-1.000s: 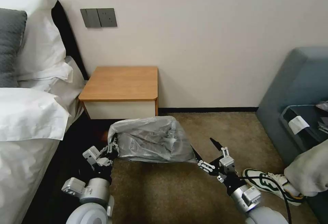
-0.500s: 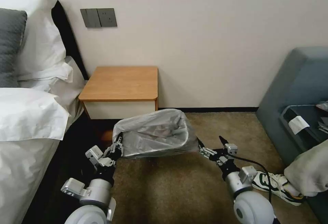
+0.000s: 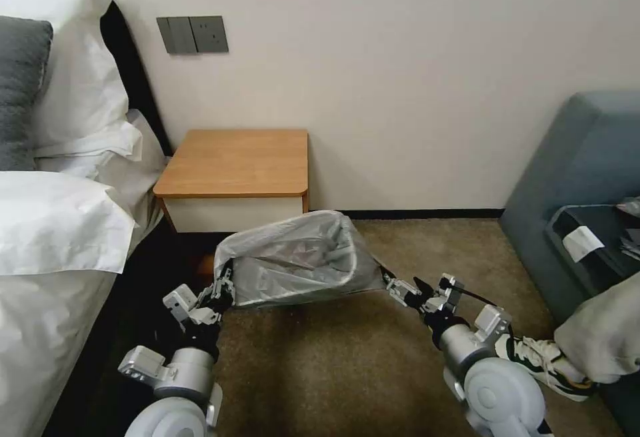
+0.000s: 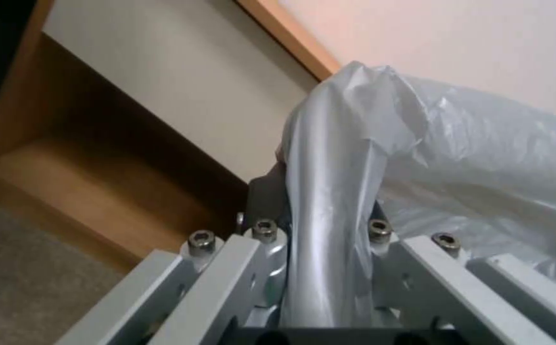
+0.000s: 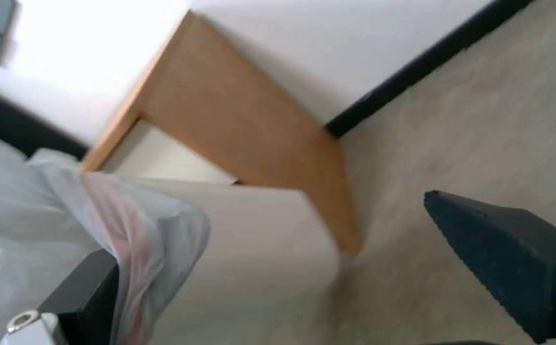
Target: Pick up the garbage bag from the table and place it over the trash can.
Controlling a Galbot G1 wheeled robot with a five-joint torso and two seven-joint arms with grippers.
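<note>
The garbage bag [image 3: 297,257] now sits draped over the trash can [image 5: 258,258], about as high as a second ago, near the table [image 3: 233,164]. Our left tool [image 3: 217,288] still pinches its rim; our right tool [image 3: 408,290] has spread, letting go.

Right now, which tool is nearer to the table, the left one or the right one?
Left. The left tool grips the garbage bag just in front of the table; the right tool is farther off over the carpet.
</note>
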